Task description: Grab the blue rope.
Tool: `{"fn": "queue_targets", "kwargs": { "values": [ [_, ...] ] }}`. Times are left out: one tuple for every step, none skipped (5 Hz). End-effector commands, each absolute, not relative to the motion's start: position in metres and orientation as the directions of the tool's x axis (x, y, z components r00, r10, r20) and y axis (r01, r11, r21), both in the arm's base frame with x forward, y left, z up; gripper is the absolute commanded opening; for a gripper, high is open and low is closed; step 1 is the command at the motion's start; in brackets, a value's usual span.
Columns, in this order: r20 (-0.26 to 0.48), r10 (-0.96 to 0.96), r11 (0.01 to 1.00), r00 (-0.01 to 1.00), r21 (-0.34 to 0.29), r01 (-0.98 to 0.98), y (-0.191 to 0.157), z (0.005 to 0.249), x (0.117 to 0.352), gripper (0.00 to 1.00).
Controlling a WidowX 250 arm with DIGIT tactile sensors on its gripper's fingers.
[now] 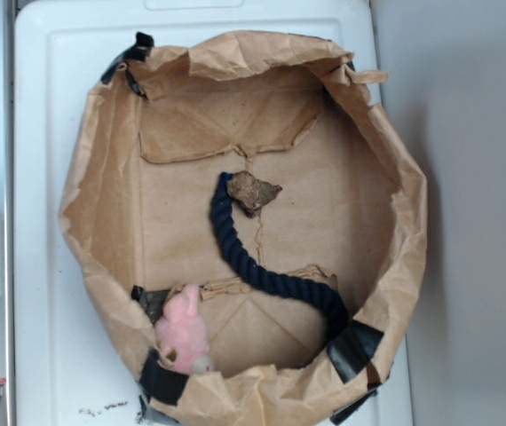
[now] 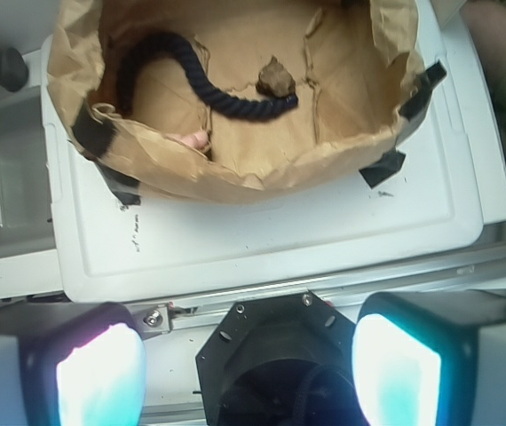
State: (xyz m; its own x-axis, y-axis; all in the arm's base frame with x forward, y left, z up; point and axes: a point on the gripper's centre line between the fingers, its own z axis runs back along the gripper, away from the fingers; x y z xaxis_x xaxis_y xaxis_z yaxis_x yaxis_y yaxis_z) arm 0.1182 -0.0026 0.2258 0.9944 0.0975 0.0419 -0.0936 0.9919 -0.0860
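Gripper (image 2: 249,368): two broad grey fingers (image 2: 84,373) with pale, glowing cyan-pink pads. Between them sat a black octagonal housing (image 2: 275,355) bearing small silver screws.

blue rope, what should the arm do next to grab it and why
Probably move the pincer forward over the paper bag's rim: it sits open outside the bag, far from the blue rope, which lies loose on the bag floor.

Beyond the gripper (image 2: 249,364), whose pads (image 2: 100,373) are showing glossy, the blue rope (image 1: 266,271) is looking like matt twisted fibre. The bag (image 1: 102,204) is crinkled brown paper, the toy (image 1: 185,330) fuzzy pink plush, the tray (image 2: 262,240) smooth white plastic.
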Motion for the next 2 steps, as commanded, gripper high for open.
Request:
{"fn": "queue_targets", "kwargs": {
  "values": [
    [0.085,-0.042,0.989,0.995,-0.141,0.054,-0.018,0.229,0.127,1.00],
    [0.115,-0.194,0.967,0.974,-0.147,0.209,-0.053,0.235,0.132,1.00]
  ]
}}
